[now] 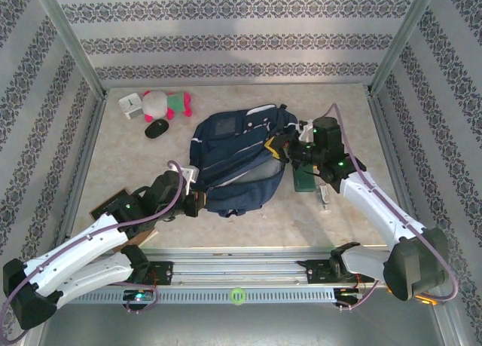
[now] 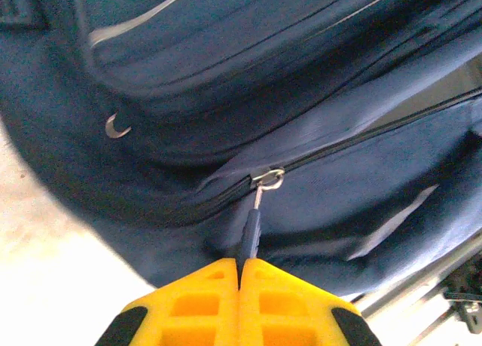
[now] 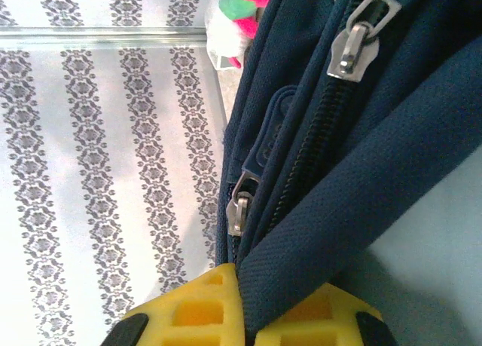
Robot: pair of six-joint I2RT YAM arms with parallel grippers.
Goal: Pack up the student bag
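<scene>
The student bag (image 1: 237, 154), a large navy backpack with pale stripes, lies in the middle of the table. My left gripper (image 1: 192, 203) is at the bag's near left corner. In the left wrist view its yellow fingers (image 2: 286, 301) are shut on the dark zip pull (image 2: 253, 229), which hangs from a metal slider (image 2: 269, 180) on an open zip. My right gripper (image 1: 280, 151) is at the bag's right side. Seen from the right wrist, the gripper (image 3: 248, 289) is shut on a thick navy fold of the bag (image 3: 361, 195), beside two metal zip sliders (image 3: 239, 210).
A pink, white and green plush toy (image 1: 167, 103), a small white box (image 1: 130, 105) and a black mouse (image 1: 157, 128) lie at the back left. A green flat item (image 1: 305, 180) and a small white object (image 1: 325, 199) lie by the right arm. Patterned walls enclose the table.
</scene>
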